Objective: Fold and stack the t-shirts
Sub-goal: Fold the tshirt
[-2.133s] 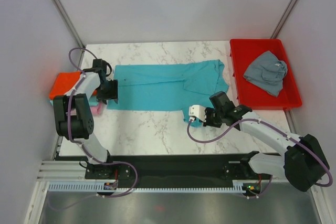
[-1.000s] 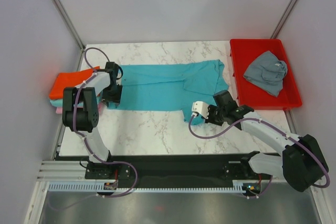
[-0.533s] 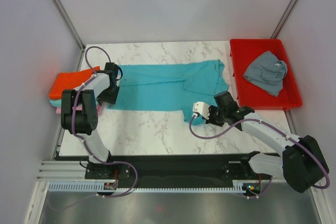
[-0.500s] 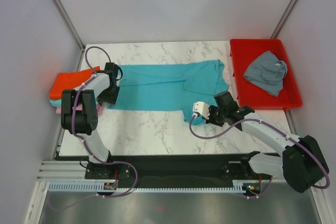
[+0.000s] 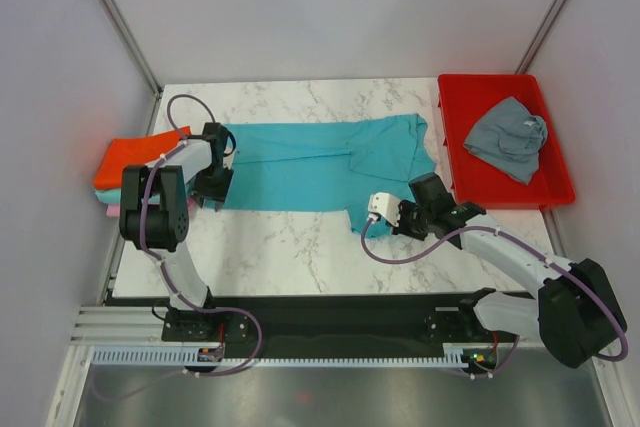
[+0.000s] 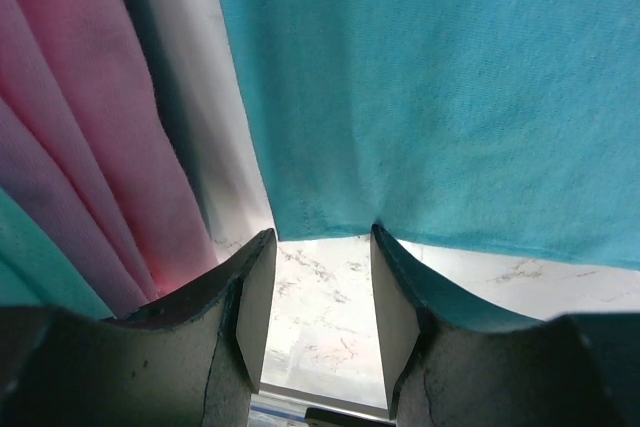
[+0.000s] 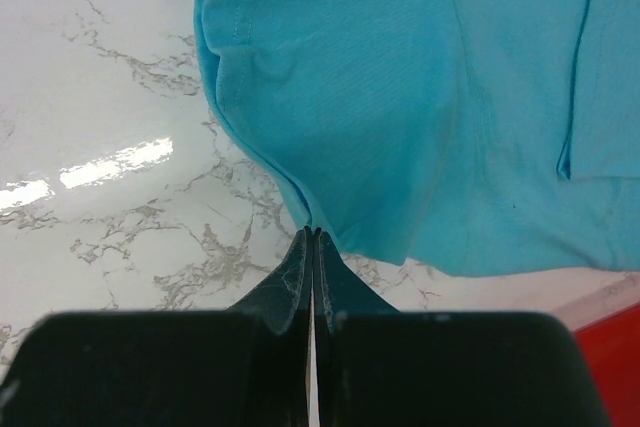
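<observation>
A turquoise t-shirt (image 5: 300,162) lies spread flat across the marble table. My left gripper (image 5: 214,190) is open at its lower left corner. In the left wrist view (image 6: 320,247) the fingertips (image 6: 262,247) sit at the hem of the shirt (image 6: 430,87) with its corner between them. My right gripper (image 5: 401,227) is shut on the shirt's near hem, which puckers at the pinched tips in the right wrist view (image 7: 312,234). A slate grey t-shirt (image 5: 507,137) lies crumpled in the red tray (image 5: 490,179). Folded orange-red (image 5: 130,159), teal (image 5: 105,195) and pink (image 6: 90,147) shirts are stacked at the left.
The red tray stands at the table's right edge, close behind my right arm. The folded stack overhangs the table's left edge beside my left arm. Bare marble (image 5: 290,247) lies between the shirt and the arm bases. Grey walls enclose the cell.
My left gripper has moved down and slightly right at the turquoise shirt's lower left corner. My right gripper has shifted slightly right and up, holding the hem.
</observation>
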`<state>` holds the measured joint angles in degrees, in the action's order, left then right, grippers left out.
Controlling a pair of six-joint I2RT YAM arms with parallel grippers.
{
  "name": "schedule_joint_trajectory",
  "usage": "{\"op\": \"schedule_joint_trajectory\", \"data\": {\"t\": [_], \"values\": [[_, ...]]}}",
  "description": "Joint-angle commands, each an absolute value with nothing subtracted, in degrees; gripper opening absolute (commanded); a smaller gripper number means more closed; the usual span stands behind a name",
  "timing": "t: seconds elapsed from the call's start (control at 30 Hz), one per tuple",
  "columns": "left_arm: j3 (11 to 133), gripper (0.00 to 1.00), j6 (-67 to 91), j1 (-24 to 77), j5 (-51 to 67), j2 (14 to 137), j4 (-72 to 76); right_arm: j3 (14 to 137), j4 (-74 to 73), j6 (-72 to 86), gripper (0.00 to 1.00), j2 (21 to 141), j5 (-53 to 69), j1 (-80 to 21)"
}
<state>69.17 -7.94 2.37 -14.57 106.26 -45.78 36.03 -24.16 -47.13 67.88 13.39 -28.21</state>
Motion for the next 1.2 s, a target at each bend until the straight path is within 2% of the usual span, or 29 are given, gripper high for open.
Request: {"op": "schedule_joint_trajectory", "data": {"t": [0.0, 0.5, 0.73, 1.17], "values": [[71.3, 0.5, -6.9, 2.4, -13.2, 107.8, -46.1, 36.5, -23.0, -46.8, 0.0, 67.3, 13.4, -27.9], [71.2, 0.35, -6.4, 1.9, -12.7, 108.4, -46.1, 37.9, -22.6, -46.7, 0.0, 69.9, 13.9, -27.3], [71.2, 0.02, -6.7, 1.8, -13.9, 106.6, -46.2, 37.7, -22.4, -45.7, 0.0, 68.7, 13.0, -27.2], [70.8, 0.02, -7.7, 2.0, -12.5, 96.3, -49.1, 42.3, -25.3, -41.4, 0.0, 60.3, 9.9, -23.8]]}}
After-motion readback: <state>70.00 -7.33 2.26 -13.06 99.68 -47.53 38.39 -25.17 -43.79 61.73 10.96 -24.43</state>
